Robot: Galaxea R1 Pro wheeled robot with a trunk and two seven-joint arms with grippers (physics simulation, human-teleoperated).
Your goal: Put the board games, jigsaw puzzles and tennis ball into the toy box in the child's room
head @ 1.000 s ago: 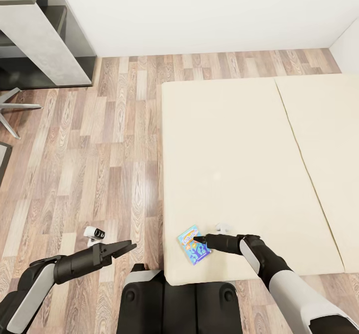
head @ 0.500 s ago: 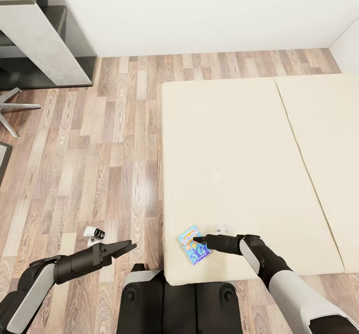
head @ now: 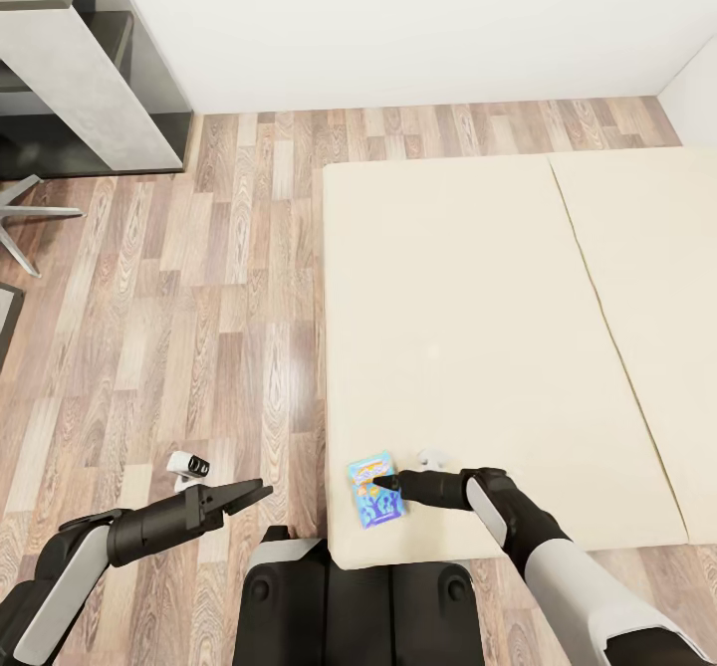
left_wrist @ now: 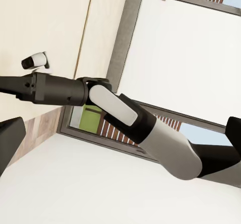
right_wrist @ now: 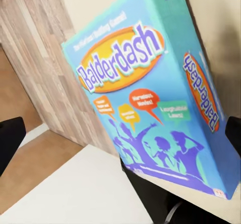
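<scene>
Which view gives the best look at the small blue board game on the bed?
The right wrist view: the blue board game is close up, its "Balderdash" lid readable. The head view shows it small, near the bed's corner, at the right hand's tips.

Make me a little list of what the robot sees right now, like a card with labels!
place: bed beside a wood-plank floor
game: small blue board game lying near the bed's front corner; its lid reads Balderdash
right gripper: at the game, fingertips over its lid; grip cannot be judged
left gripper: hanging over the floor, holding nothing
table: off at the far left
toy box: not seen here
</scene>
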